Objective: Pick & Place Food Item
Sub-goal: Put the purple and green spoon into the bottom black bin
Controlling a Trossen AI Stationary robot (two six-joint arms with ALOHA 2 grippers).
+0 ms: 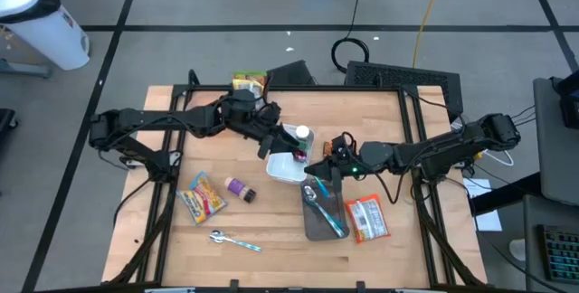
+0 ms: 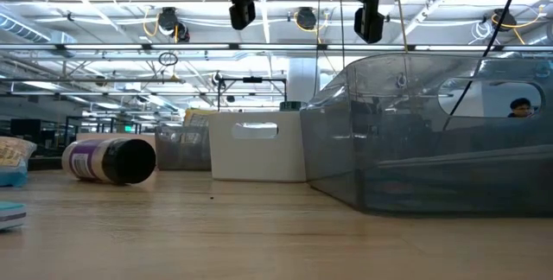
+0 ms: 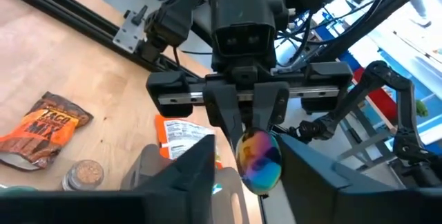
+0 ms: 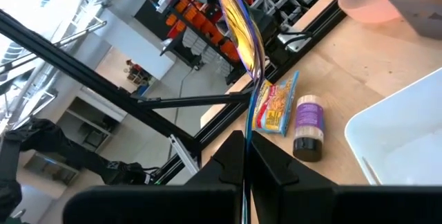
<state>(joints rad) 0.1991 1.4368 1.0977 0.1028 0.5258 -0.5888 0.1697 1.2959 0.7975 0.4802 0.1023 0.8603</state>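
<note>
An iridescent spoon [image 3: 259, 160] hangs in the air between my two grippers, over the table's middle. My right gripper [image 4: 247, 144] is shut on its handle. My left gripper [image 3: 252, 175] faces it, open, one finger on either side of the spoon's bowl with a gap showing on both sides. A yellow snack packet [image 1: 204, 198] lies flat at the near left of the table. An orange and white packet [image 1: 366, 219] lies flat at the near right. My right gripper pinches the spoon's thin handle [image 4: 248, 124] between its two fingers, which lie level and along the handle. The spoon sticks straight out past the fingertips, clear of the table, with its bowl [image 4: 238, 16] at the far end toward my left gripper.
A white bin [image 1: 288, 168] stands below the grippers. A grey tray [image 1: 317, 225] with a blue-handled metal spoon lies next to the orange packet. A purple jar [image 1: 240, 187] lies on its side; a metal spoon [image 1: 233, 239] lies near the front. A brown packet [image 3: 45, 124] and a small jar [image 3: 83, 174] are nearby.
</note>
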